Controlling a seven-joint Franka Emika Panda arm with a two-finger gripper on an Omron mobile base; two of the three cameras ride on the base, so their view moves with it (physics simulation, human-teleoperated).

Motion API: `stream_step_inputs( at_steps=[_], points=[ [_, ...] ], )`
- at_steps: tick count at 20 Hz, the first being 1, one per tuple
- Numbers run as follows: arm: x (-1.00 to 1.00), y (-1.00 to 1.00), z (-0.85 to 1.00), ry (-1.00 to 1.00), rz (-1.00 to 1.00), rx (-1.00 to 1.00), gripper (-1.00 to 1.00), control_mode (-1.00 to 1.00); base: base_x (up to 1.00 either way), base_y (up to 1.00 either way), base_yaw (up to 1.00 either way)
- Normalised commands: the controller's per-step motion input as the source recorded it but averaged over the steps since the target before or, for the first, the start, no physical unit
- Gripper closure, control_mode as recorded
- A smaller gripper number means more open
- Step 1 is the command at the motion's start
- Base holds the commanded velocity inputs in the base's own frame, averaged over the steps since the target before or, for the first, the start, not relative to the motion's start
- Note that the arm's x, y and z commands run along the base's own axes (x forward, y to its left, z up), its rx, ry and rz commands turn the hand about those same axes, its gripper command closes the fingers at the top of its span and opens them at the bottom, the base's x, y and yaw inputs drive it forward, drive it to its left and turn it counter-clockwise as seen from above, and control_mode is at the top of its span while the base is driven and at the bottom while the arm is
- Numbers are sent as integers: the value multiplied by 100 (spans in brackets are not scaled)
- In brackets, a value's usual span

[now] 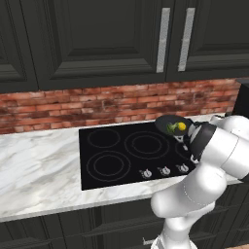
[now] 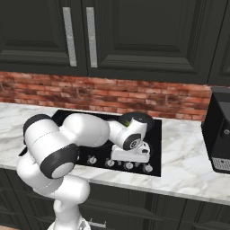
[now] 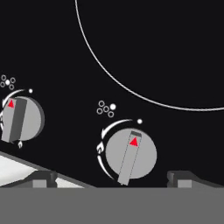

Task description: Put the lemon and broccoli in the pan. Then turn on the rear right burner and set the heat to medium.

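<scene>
Knob under the tool, pan already loaded

Knob (image 3: 131, 153) with a red pointer sits between the two dark fingertips (image 3: 43, 178) of the tool (image 3: 111, 179), which stands fully spread and grasps nothing. The lemon (image 1: 181, 126) and the broccoli (image 1: 171, 128) appear to lie together in the pan (image 1: 172, 124) on the rear right of the cooktop (image 1: 112, 155), so the burner step looks to be the one in hand. To do it well, the tool should descend squarely so the fingers straddle the knob's raised bar, close firmly, then twist only partway along the arc, stopping about mid-scale rather than at either end. The dot pattern beside the knob seems to mark a rear right position, though this is a judgement from small marks. A second knob (image 3: 19, 119) sits to the left, cut off at the edge. In the left base view the arm covers the tool, and the broccoli is too small to make out clearly. The counter (image 1: 39, 165) is marble.
</scene>
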Motion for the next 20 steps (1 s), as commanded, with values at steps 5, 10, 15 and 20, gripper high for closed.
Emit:
stream_step_inputs(
  at_steps=[5, 10, 15, 20],
  points=[
    [5, 0, 0, 0, 0, 0, -100, -100, 0, 0, 0],
    [1, 0, -3, 0, 0, 0, -100, -100, 0, 0, 0],
    [4, 0, -11, 0, -1, 0, -100, -100, 0, 0, 0],
    [12, 0, -13, 0, 0, 0, -100, -100, 0, 0, 0]
  ],
)
